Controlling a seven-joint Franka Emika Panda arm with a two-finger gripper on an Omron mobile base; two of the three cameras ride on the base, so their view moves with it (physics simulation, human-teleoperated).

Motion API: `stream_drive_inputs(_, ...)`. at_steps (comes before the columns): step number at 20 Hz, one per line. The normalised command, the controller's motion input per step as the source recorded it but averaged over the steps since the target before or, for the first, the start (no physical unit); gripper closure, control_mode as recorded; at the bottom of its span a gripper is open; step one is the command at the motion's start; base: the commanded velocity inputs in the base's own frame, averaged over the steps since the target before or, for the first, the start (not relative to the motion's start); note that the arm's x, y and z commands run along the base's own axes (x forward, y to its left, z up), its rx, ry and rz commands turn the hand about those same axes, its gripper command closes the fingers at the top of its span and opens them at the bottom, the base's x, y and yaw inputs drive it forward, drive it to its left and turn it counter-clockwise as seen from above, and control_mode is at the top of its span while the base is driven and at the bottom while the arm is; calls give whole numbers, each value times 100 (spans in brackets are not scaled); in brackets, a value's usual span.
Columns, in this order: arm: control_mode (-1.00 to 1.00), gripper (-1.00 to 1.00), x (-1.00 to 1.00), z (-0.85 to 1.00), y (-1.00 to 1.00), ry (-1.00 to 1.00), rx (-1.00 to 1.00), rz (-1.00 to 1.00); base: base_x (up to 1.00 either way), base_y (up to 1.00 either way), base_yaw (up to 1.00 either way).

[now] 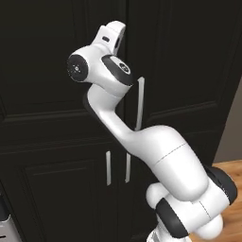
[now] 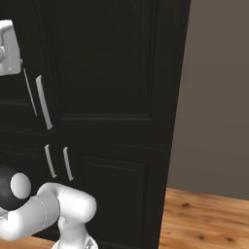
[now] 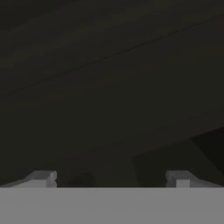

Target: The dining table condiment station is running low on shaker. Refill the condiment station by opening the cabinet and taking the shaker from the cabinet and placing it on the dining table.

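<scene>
The tall black cabinet [image 1: 56,94] stands right in front of me with its panelled upper right door slightly ajar. My gripper [image 3: 111,179] is open, its two tips wide apart with nothing between them, and it is close to a dark door panel. The white hand [image 1: 112,34] is raised high against the seam between the upper doors, just above the upper right door's silver bar handle [image 1: 140,104]. That hand also shows at the left edge of the right base view, above the upper handle [image 2: 44,102]. The shaker is hidden and the dining table is out of view.
Two short silver handles [image 1: 108,168] mark the lower doors below the arm. A grey wall [image 2: 219,97] and wooden floor [image 2: 209,219] lie to the cabinet's right. A pale grey edge [image 1: 4,227] shows at the lower left.
</scene>
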Motion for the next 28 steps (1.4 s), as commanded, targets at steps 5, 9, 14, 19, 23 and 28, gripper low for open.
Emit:
stream_drive_inputs(5,-100,-100,-36,1,-90,0,0,-3,0,0,0)
stream_drive_inputs(9,-100,-100,-64,0,-82,0,0,-20,0,0,0)
stream_drive_inputs(14,-100,-100,-67,0,-62,0,0,-30,0,0,0)
stream_drive_inputs(19,-100,-100,-27,0,-46,4,0,-34,0,0,0)
stream_drive_inputs(23,-100,-100,-17,0,-54,5,0,-32,0,0,0)
stream_drive_inputs(28,-100,-100,-87,1,-55,-5,0,-32,0,0,0)
